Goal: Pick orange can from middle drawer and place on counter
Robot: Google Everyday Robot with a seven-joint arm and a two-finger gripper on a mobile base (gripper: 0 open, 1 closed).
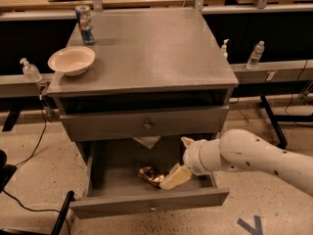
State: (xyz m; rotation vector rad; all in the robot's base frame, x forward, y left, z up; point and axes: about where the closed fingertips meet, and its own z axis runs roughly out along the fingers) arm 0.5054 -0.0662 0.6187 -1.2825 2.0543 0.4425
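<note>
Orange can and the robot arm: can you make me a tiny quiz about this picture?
1. What stands behind the bowl on the counter?
2. True or false: the orange can lies in the open middle drawer.
3. Where is the gripper? A over the bowl; B in the drawer, next to the orange can; C on the counter.
Key: 1 a tall can; 2 false; 3 B.

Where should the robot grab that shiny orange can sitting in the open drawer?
Probably around the middle of the orange can, coming down from above and slightly from the front. It looks crumpled and sits low on the floor of the drawer, whose walls would block a sideways reach. The claw is inside the drawer, just to the right of the can.
</note>
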